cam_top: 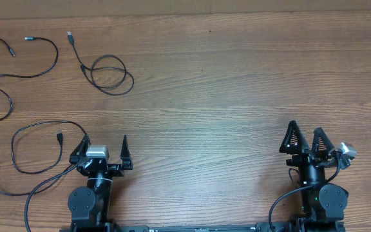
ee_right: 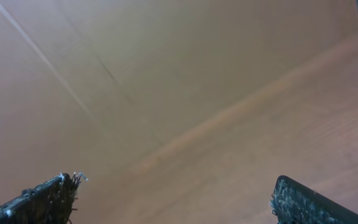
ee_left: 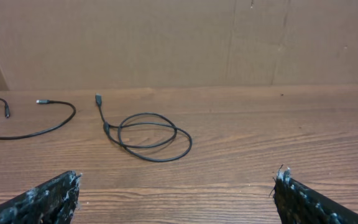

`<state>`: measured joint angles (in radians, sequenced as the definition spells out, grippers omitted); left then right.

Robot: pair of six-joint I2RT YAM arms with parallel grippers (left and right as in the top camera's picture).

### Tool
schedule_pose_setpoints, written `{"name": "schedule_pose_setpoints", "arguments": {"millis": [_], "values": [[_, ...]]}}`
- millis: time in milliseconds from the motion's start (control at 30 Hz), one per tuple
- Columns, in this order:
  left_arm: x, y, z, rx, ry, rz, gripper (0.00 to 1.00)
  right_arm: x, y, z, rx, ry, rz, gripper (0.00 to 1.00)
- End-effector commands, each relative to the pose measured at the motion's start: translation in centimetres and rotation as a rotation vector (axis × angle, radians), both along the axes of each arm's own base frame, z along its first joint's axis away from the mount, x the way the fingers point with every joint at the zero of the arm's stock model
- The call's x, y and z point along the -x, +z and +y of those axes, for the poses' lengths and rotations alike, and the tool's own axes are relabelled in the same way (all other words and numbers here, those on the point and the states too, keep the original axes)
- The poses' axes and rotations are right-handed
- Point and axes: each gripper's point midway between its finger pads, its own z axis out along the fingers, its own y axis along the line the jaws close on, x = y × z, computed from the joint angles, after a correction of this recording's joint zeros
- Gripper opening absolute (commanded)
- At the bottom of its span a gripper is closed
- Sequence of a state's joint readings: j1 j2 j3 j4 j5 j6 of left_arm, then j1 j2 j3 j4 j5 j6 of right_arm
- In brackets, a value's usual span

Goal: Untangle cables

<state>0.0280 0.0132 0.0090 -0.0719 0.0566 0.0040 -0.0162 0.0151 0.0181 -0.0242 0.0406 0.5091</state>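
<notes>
Three thin black cables lie apart on the left of the wooden table. One coiled cable [cam_top: 111, 74] with a silver plug lies at the upper middle-left; it also shows in the left wrist view [ee_left: 148, 137]. A second cable [cam_top: 5, 74] curves along the far left edge, also seen in the left wrist view [ee_left: 42, 127]. A third cable [cam_top: 31, 158] loops beside the left arm. My left gripper [cam_top: 105, 145] is open and empty near the front edge [ee_left: 176, 186]. My right gripper [cam_top: 306, 136] is open and empty at the front right [ee_right: 176, 186].
A cardboard wall [ee_left: 179, 37] stands along the far edge of the table. The right wrist view shows blurred wood and wall. A small grey part [cam_top: 345, 152] sits on the right arm.
</notes>
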Motion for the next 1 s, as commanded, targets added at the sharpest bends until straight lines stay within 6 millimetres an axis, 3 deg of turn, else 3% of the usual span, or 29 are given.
{"name": "schedule_pose_setpoints", "arguments": {"millis": [0, 267, 533, 967], "values": [[0.0, -0.2, -0.1, -0.018, -0.009, 0.002, 1.00, 0.0, -1.3, -0.1, 0.094, -0.010, 0.047, 1.00], [0.0, -0.2, -0.1, -0.018, -0.009, 0.002, 0.99, -0.2, -2.5, 0.0, 0.465, 0.003, 0.112, 1.00], [0.0, -0.2, -0.1, -0.018, -0.009, 0.002, 1.00, -0.1, -2.3, 0.0, 0.654, 0.003, 0.106, 1.00], [0.0, -0.2, -0.1, -0.018, -0.009, 0.002, 1.00, 0.0, -1.6, 0.2, 0.674, 0.007, 0.074, 1.00]]}}
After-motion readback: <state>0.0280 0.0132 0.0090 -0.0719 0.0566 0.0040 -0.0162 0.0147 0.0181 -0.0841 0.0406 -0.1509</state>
